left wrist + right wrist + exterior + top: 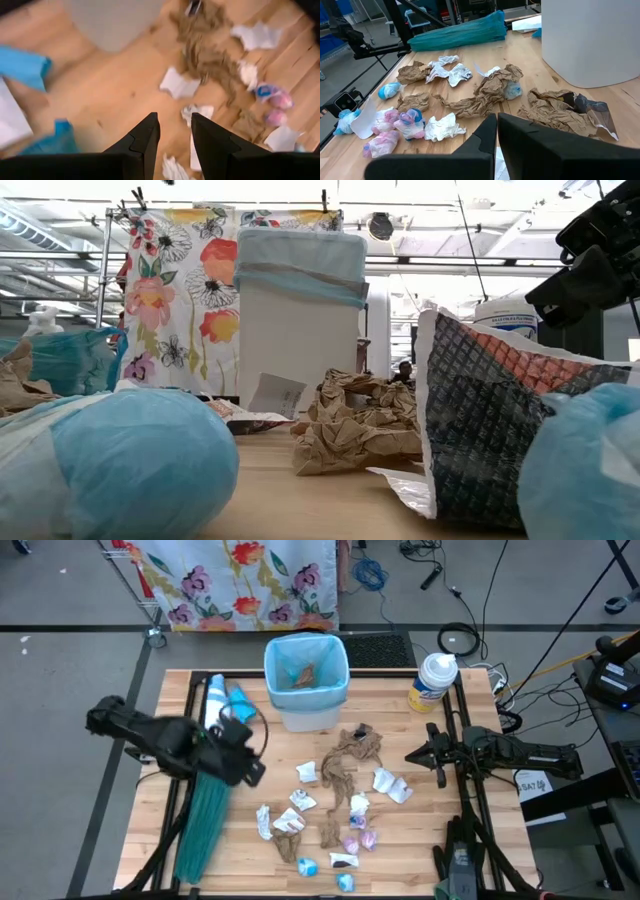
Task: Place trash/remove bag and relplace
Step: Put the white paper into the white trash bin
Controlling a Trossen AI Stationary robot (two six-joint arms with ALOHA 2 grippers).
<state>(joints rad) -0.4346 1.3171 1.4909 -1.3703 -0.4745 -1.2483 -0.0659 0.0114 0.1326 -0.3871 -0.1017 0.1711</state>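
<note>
The left gripper [252, 772] hovers empty, jaws parted, beside the teal-green bag [205, 825] — a long bundle running away from the lined bin [306, 680]. Scattered trash [340, 795] lies between the grippers, before the bin. The right gripper [412, 754], clenched shut, holds nothing; bin contents look like brown paper, perhaps.

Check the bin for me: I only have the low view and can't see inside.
Observer: The bin wears a pale-blue liner, with brown paper already inside.
Operator: Tell me where the arms are.
Observer: The left gripper hangs open over the table's left part, by the teal bag.
Operator: And the right one.
Observer: The right gripper is shut and empty, beside the crumpled brown paper towels.
</note>
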